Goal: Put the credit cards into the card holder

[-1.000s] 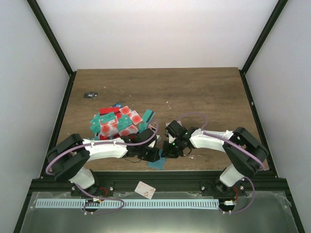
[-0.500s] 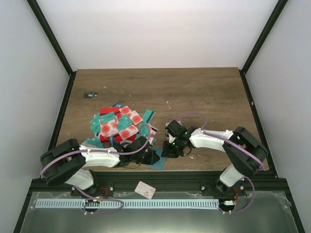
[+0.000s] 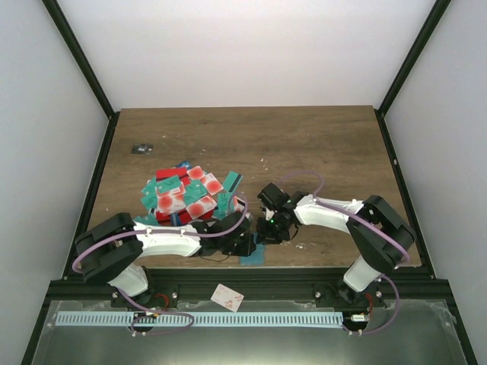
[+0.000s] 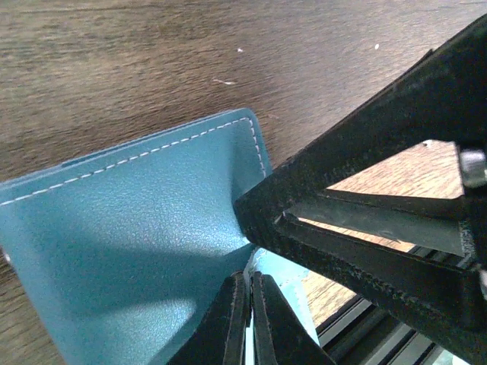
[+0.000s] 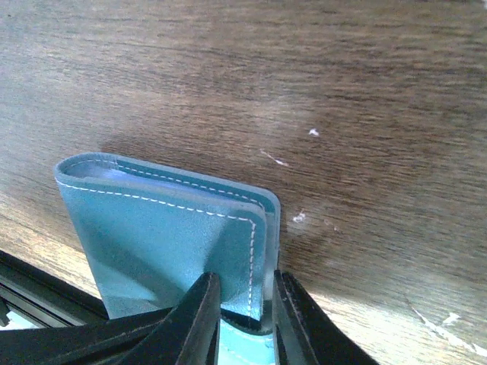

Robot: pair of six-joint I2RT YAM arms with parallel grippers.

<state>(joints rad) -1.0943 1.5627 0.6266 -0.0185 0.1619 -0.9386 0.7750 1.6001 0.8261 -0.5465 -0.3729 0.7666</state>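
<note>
The credit cards [image 3: 186, 194], red, teal and white with red blotches, lie in a heap left of the table's middle. The teal card holder [image 3: 253, 257] is at the near edge, between both arms. My left gripper [image 3: 245, 245] is shut on a thin flap of it; the left wrist view shows the holder [image 4: 129, 243] partly spread and the left gripper [image 4: 249, 280] pinching its light edge. My right gripper [image 3: 266, 230] is part open around a corner of the card holder [image 5: 167, 228], with its jaws [image 5: 245, 283] on either side of the stitched layers. No card is in either gripper.
A single white card with a red blotch [image 3: 227, 296] lies on the ledge below the table's near edge. A small dark object [image 3: 141, 148] sits at the far left. The black frame rail [image 3: 251, 285] runs close by the holder's near side.
The left arm's elbow swung left and came back, and its gripper slid slightly right with the holder. The right gripper crept a little up and left. The left grip held.
</note>
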